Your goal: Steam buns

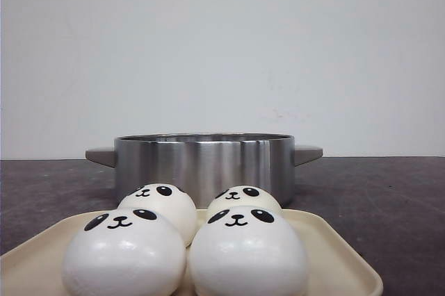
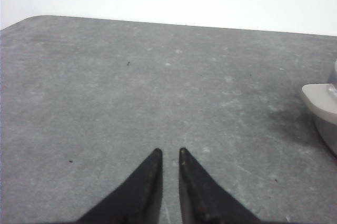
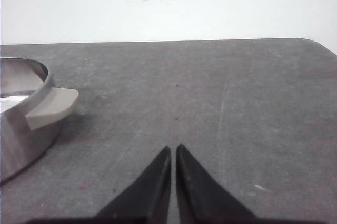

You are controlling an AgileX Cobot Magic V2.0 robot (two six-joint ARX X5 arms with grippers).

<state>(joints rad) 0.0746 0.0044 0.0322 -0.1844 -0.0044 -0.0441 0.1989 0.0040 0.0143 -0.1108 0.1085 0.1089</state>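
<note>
1. The buns (image 1: 184, 244) are four smooth, glossy white domes, each with black oval eyes, a small nose and a thin curved smile. They sit two in front and two behind, pressed close together, on a tray (image 1: 341, 254).
2. The tray is pale cream, matte, shallow, with rounded corners and a low raised rim. It lies at the near edge of the front view.
3. Just behind the tray stands a pot (image 1: 203, 164) of brushed stainless steel, a wide low cylinder with vertical reflections on its wall and no lid on it. Two flat grey-beige handles stick out from its sides near the rim; one handle (image 2: 321, 100) shows in the left wrist view, the other handle (image 3: 51, 105) in the right wrist view, both matte and rounded at the ends.
4. The left pincer (image 2: 168, 153) has two black, tapered, pointed fingers with a narrow slit between the tips; it grips nothing and hangs over bare surface, well apart from the pot.
5. The right pincer (image 3: 172, 149) has the same black pointed fingers, pressed nearly together with only a hairline gap, pinching nothing, beside the pot but clear of it.
6. The surface (image 3: 221, 92) is dark grey and stone-like, mottled with pale scuffs, faint scratches and small specks; its far corners are rounded.
7. Behind it rises a plain white wall (image 1: 222, 46), evenly lit, with a few faint marks.
</note>
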